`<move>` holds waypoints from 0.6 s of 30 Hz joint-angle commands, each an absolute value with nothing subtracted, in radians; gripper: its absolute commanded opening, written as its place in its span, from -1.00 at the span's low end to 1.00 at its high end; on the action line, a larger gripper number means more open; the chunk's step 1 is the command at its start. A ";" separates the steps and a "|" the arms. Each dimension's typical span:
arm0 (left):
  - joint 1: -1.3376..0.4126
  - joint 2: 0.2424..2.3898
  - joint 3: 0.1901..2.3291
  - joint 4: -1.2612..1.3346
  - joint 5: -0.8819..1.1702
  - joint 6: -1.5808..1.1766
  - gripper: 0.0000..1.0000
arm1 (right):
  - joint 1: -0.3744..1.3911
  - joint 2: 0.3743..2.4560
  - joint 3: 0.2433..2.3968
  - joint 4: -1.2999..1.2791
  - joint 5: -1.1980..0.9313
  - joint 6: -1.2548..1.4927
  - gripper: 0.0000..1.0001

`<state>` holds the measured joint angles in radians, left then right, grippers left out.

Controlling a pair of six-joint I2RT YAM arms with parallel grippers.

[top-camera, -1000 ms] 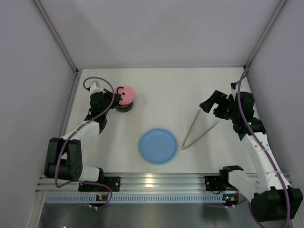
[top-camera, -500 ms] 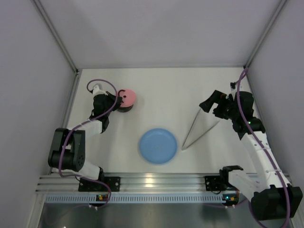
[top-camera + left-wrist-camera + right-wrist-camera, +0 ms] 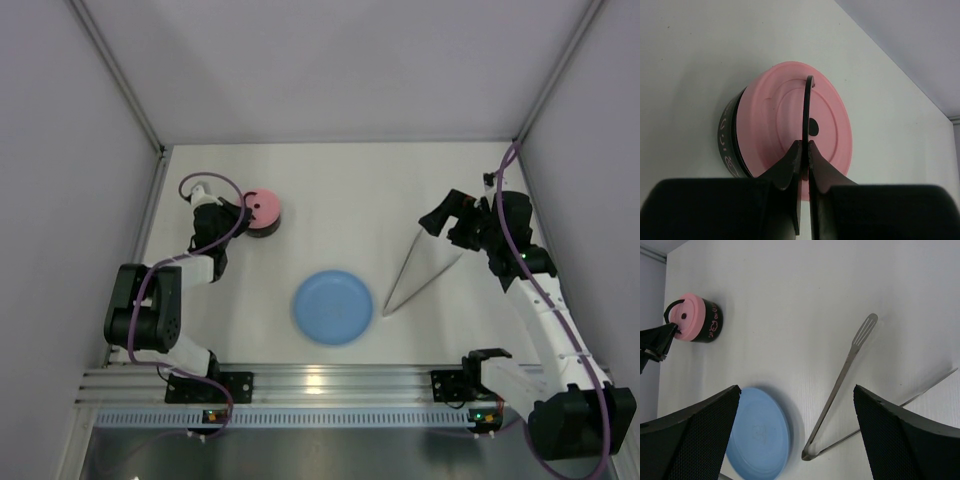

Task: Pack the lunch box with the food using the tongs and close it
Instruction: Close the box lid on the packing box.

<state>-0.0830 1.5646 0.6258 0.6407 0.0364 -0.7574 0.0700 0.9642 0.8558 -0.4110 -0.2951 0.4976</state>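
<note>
**Lidded Lunch Box Held by Its Handle as Tongs Lie on the Table**

A white table [image 3: 340, 185], walled in by pale panels, carries everything in the overhead view. The two white arms reach in from its near edge.

The right gripper [image 3: 796, 390] hangs over the right side with its fingers spread wide apart, holding nothing. The left gripper [image 3: 805, 145] is stretched to the far left.

A blue plate [image 3: 332, 307] lies flat near the front centre, well apart from both claws.

Just to its right the tongs [image 3: 840, 382] rest on the tabletop under the right gripper. Their joined end points toward the plate, and the two slim arms fan out away from it.

The lunch box [image 3: 730, 145] stands at the far left of the table with its dark wall upright. The pink lid [image 3: 832, 127] sits on top of it.

Smallest of all is the lid's dark handle [image 3: 808, 107], which stands on edge in the left wrist view. The left claw's fingertips are pressed together on its lower end.
</note>
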 commanded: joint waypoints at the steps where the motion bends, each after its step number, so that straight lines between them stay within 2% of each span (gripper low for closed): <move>1: -0.072 1.578 0.614 0.709 0.041 -0.746 -1.00 | 0.081 0.971 0.868 -0.330 -0.308 0.486 0.87; 18: -0.067 1.637 0.585 0.650 0.011 -0.833 -0.98 | 0.089 0.973 0.861 -0.331 -0.302 0.485 0.87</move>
<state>-0.0750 1.5993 0.6216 0.6739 0.0364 -0.8078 0.0723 0.9718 0.8558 -0.4088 -0.2977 0.4976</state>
